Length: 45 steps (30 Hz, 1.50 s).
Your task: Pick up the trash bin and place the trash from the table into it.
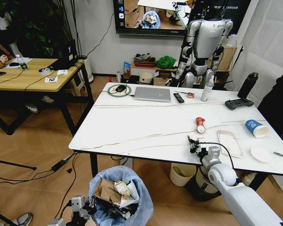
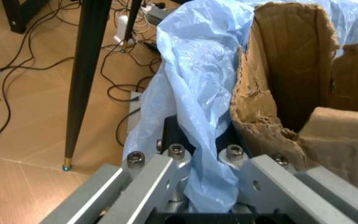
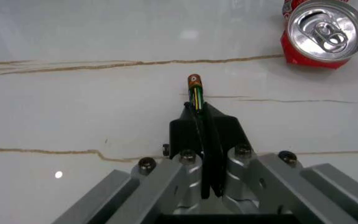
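Observation:
The trash bin, lined with a crinkly light-blue bag, hangs low in front of the table. It holds torn cardboard, tissues and a yellow wrapper. My left gripper is shut on the bag-covered rim. Just above the table near its front edge, my right gripper is shut on a small striped cylinder with a brown tip. On the marble lie a crushed red can, a clear plastic package, a blue paper cup and a white disc.
A laptop, remote, clear bottle, black bottle and game controller line the table's far side. A cream bin and a dark round bin stand underneath. A wooden desk stands left; cables lie on the floor.

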{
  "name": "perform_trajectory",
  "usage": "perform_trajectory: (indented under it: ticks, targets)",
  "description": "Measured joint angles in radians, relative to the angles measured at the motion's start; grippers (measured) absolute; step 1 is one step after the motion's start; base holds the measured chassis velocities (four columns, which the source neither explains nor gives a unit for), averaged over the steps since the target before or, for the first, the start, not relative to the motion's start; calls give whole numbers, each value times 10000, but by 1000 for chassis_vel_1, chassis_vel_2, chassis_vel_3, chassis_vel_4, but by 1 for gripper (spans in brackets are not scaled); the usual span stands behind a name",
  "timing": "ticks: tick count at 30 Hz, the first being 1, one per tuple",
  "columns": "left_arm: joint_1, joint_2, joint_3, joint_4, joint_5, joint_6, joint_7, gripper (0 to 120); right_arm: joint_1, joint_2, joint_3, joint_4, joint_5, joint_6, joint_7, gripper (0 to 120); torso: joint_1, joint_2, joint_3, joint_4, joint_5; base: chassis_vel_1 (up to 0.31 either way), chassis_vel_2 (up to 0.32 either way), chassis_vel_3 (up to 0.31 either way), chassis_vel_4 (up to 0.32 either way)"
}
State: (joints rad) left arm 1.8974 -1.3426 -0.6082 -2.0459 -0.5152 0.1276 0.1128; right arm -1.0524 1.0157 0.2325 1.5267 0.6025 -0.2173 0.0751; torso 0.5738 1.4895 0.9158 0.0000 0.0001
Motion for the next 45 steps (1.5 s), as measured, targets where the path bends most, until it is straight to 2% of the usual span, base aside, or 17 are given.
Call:
perform_trajectory:
  ticks: [4, 6, 10, 13, 17, 21, 22, 27, 28, 33, 37, 43, 45]
  targets:
    - [-6, 18, 8, 2, -1, -1, 1, 0, -227, -8, 178, 445, 370, 322, -286, 0, 1, -6, 5, -3, 10, 0, 0, 0, 0]
    - [-3, 67, 17, 1, -7, -4, 5, 0, -494, -231, 388, 1360, 998, 778, -752, 0, 1, -5, 2, -1, -1, 0, 0, 0, 0]
    - [-2, 84, 22, -2, -18, -4, 7, 0, -883, -610, 342, 2600, 1676, 1393, -1481, 0, 1, -5, 2, -1, 4, 0, 0, 0, 0]
    - [-14, 101, 27, -5, -30, -5, 12, 0, -1356, -1086, -169, 3779, 2046, 2170, -2431, 0, 1, -3, 0, -1, -2, 0, 0, 0, 0]
    - [-36, 141, -19, -43, -79, 1, 12, 0, -1807, -1509, -786, 4795, 2181, 2691, -3194, 0, 1, -3, 0, -1, 1, 0, 0, 0, 0]
    - [-50, 193, -76, -131, -119, 56, 2, 0, -2128, -2084, -1930, 5658, 2029, 3086, -3909, 0, 0, -1, -1, -2, -3, 0, 0, 0, 0]
    - [-50, 193, -76, -131, -119, 56, 2, 0, -2128, -2084, -1930, 5658, 2029, 3086, -3909, 0, 0, -1, -1, -2, -3, 0, 0, 0, 0]
    - [45, 208, -73, -298, -114, 87, 3, 0, -1878, -2317, -3586, 5157, 939, 3546, -4246, 0, 0, -1, 0, -2, -2, 0, 0, 0, 0]
    - [45, 208, -73, -298, -114, 87, 3, 0, -1878, -2317, -3586, 5157, 939, 3546, -4246, 0, 0, -1, 0, -2, -2, 0, 0, 0, 0]
    - [118, 225, -12, -471, -95, 137, 15, 0, -1398, -1905, -4671, 4345, 210, 3654, -4279, 0, 0, -1, 0, -1, 0, 0, 0, 0, 0]
    - [193, 222, 88, -509, -11, 152, 22, 0, -1038, -1512, -4890, 3876, -6, 3619, -4100, 0, 0, -1, 0, 0, -1, 0, 0, 0, 0]
    - [204, 236, 118, -557, 5, 157, 26, 0, -1057, -1455, -4722, 3646, -111, 3621, -4112, 0, 0, -1, 0, 0, -1, 0, 0, 0, 0]
    - [192, 227, 132, -576, 6, 162, 26, 0, -1183, -1452, -4638, 3597, -215, 3619, -4157, 4, 1, -1, 0, -1, -1, 0, 0, 0, 0]
